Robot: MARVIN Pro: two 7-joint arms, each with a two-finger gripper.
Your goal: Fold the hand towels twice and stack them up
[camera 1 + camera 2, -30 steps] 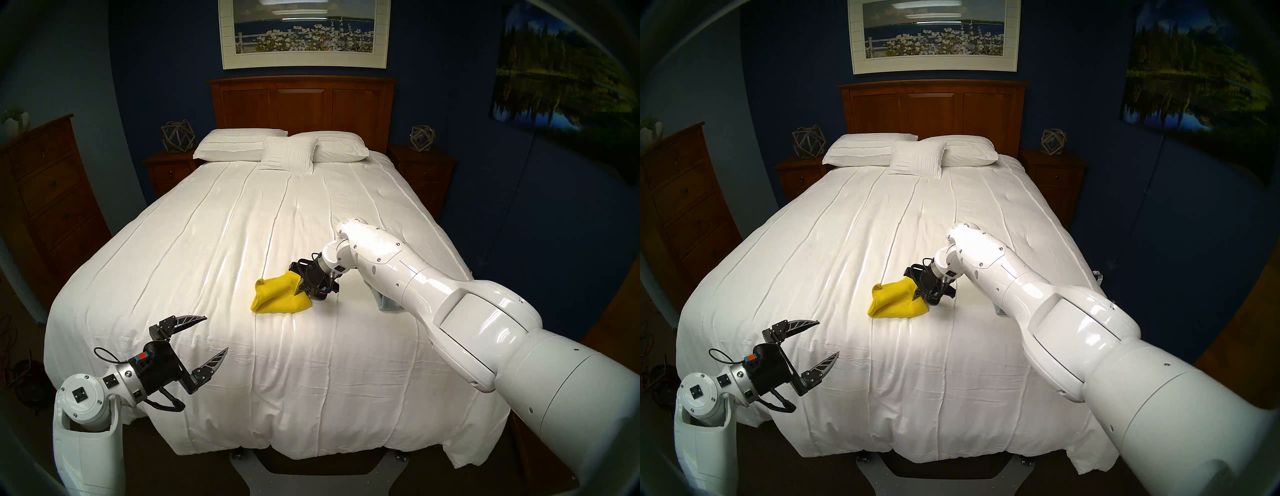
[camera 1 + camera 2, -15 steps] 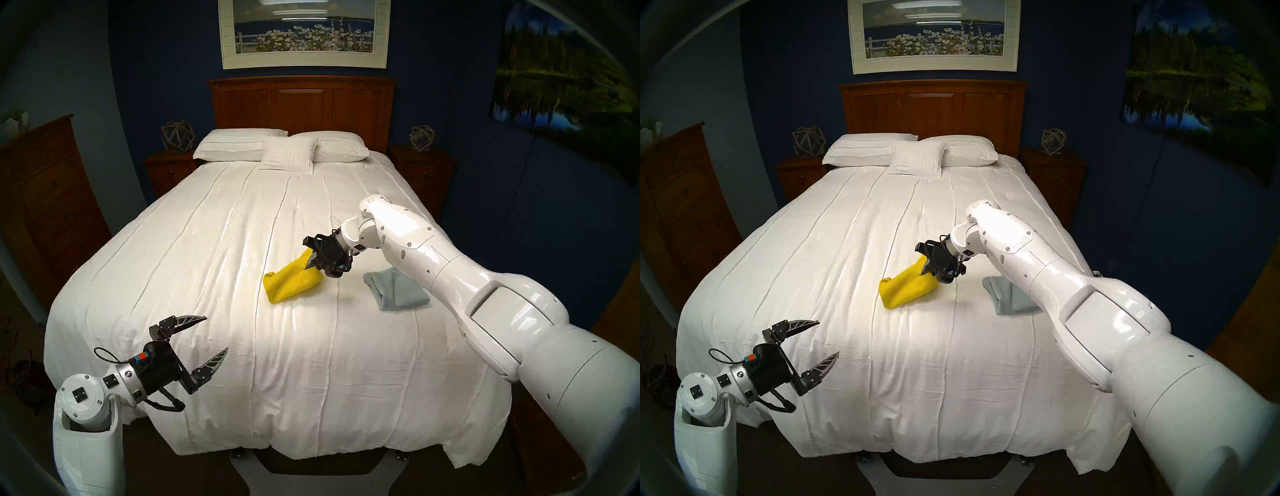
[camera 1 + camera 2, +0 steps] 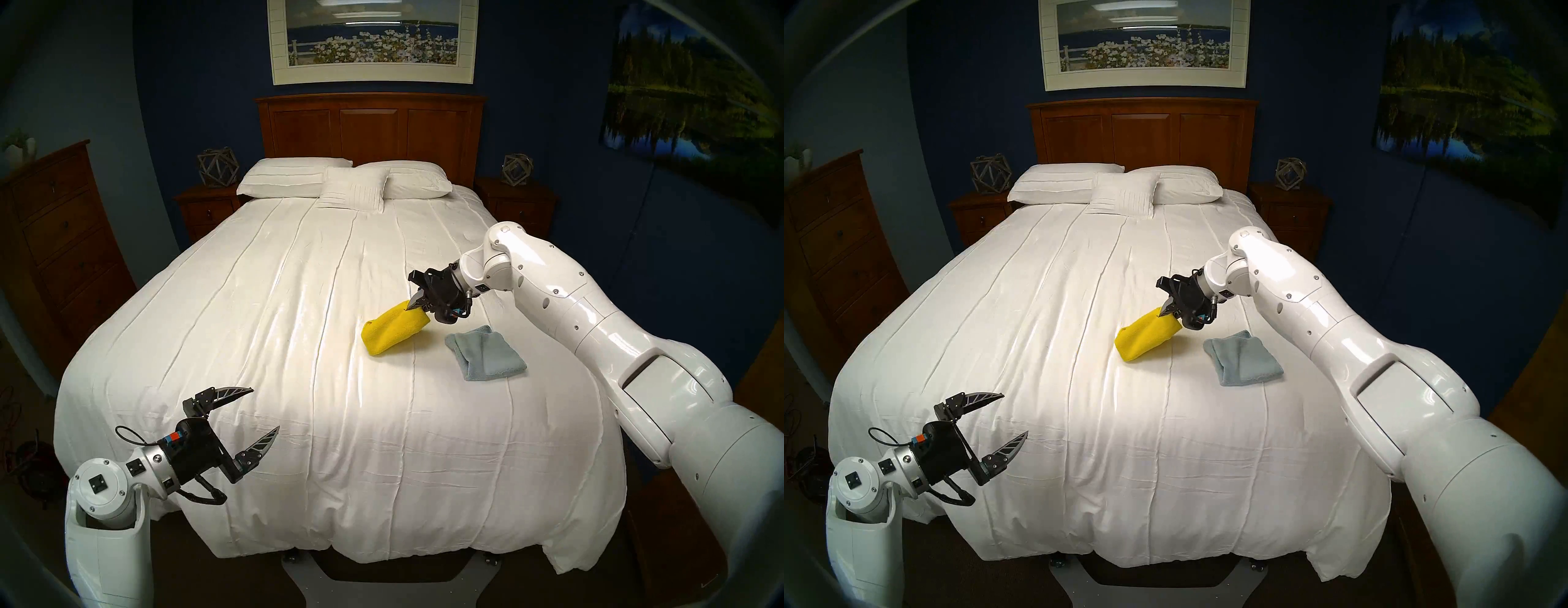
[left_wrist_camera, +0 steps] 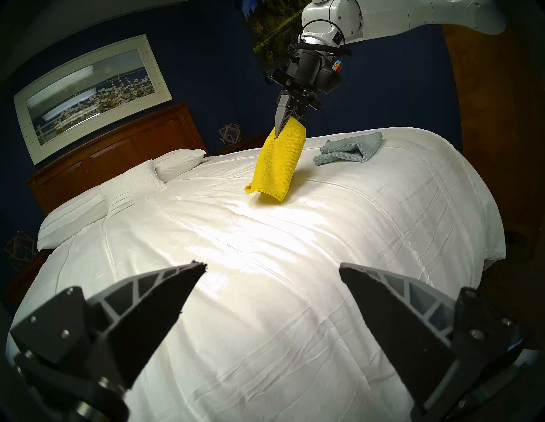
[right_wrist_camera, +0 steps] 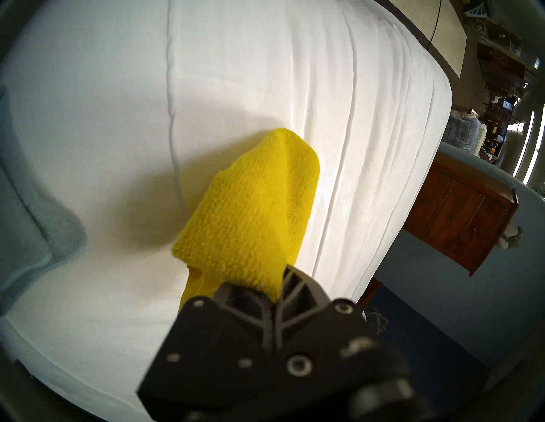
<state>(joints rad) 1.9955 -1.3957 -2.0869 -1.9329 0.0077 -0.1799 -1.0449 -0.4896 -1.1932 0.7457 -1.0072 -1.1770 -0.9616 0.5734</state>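
Over the right half of the white bedspread (image 3: 297, 339), the right gripper (image 4: 278, 129) has its fingers pressed together on the top edge of the folded yellow towel (image 4: 277, 165), which dangles clear of the covers, or barely brushing them, hard to call. That cloth looks feather-light and floppy; it sags into a limp tube, so I'd say a pinch at one edge lets the layers slide or fall open, and a hold across all the folded layers near a corner seems safest. Just beside it, toward the robot's right, the grey-blue towel (image 3: 483, 352) lies folded on the bedspread, apart from the yellow one, the likely base of the stack. Down by the foot of the bed the left gripper (image 3: 259, 412) hangs with fingers spread wide, holding nothing. Pillows (image 3: 339, 182) sit well away at the headboard (image 3: 369, 127); nothing stands between the two towels.
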